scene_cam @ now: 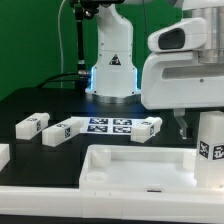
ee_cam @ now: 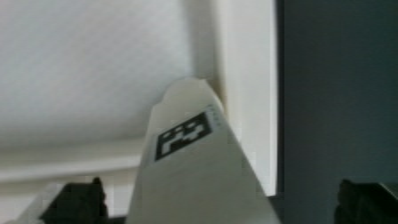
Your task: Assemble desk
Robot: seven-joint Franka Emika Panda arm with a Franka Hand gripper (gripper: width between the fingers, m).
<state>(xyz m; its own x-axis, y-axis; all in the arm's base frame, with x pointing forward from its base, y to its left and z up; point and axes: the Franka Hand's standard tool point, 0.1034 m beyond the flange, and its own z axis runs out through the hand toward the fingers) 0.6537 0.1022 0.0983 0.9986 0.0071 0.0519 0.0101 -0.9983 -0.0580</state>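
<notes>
White top [scene_cam: 120, 165] nearest, rim up. Upright leg [scene_cam: 210, 150] at its corner, exterior view's right. Over it the gripper [ee_cam: 221, 204] straddles, jaws apart, seemingly not touching; wrist view blurred. Hold leg plumb and close squarely before seating it. Beyond: loose legs [scene_cam: 58, 131], marker board [scene_cam: 110, 125].

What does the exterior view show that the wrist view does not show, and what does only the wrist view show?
Only the exterior view shows the robot base, the marker board, the loose legs lying on the black table, and most of the rimmed desk top. Only the wrist view shows both fingers, one on each side of the upright leg, with a clear gap on one side. Both views share that upright leg and its black-and-white tag.
</notes>
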